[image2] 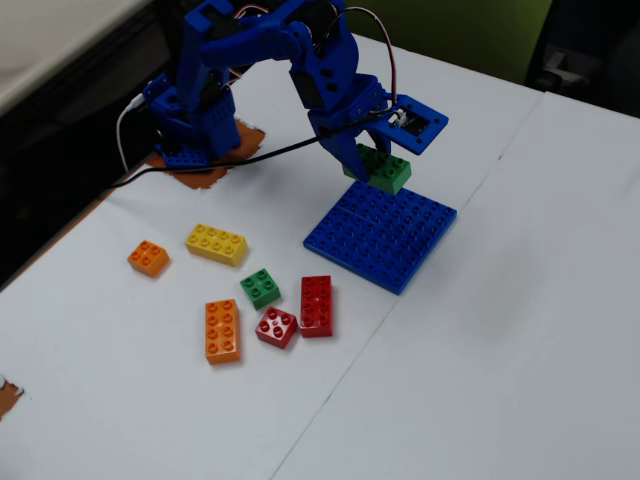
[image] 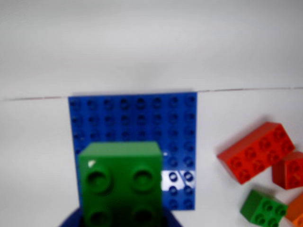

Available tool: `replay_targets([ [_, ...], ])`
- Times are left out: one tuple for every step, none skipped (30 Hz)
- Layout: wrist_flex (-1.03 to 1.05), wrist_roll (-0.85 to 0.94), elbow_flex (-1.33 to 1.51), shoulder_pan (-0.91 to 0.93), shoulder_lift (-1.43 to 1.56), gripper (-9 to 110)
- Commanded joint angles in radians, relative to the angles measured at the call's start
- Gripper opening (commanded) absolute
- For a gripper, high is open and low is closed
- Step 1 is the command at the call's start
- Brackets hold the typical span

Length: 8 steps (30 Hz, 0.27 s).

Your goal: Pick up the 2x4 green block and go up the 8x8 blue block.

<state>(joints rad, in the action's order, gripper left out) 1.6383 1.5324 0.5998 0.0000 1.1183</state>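
Note:
The 2x4 green block (image2: 380, 169) hangs in the air, with my blue gripper (image2: 366, 158) shut on it. In the fixed view it hovers just over the far edge of the 8x8 blue block (image2: 382, 234), which lies flat on the white table. The wrist view shows the green block (image: 120, 182) close up, covering the near left part of the blue plate (image: 142, 118). Only blue slivers of the gripper (image: 120, 223) show at the bottom edge, on either side of the brick.
Loose bricks lie left of the plate in the fixed view: yellow (image2: 216, 243), small orange (image2: 149, 258), long orange (image2: 222, 330), small green (image2: 260, 288), small red (image2: 276, 327), long red (image2: 316, 305). The arm's base (image2: 190, 120) stands at the back left.

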Motion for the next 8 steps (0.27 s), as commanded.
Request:
replay_targets([
  [-0.002, 0.003, -0.052, 0.000, 0.009, 4],
  [-0.003, 0.003, -0.052, -0.002, 0.009, 4],
  [-0.003, 0.003, -0.052, -0.002, 0.009, 4],
  [-0.005, 0.003, -0.052, -0.002, 0.009, 4],
  [-0.005, 0.003, -0.052, -0.002, 0.009, 4],
  [-0.005, 0.003, -0.052, -0.002, 0.008, 4],
  [-0.005, 0.003, -0.052, -0.002, 0.008, 4],
  [-0.005, 0.003, -0.052, -0.002, 0.008, 4],
])
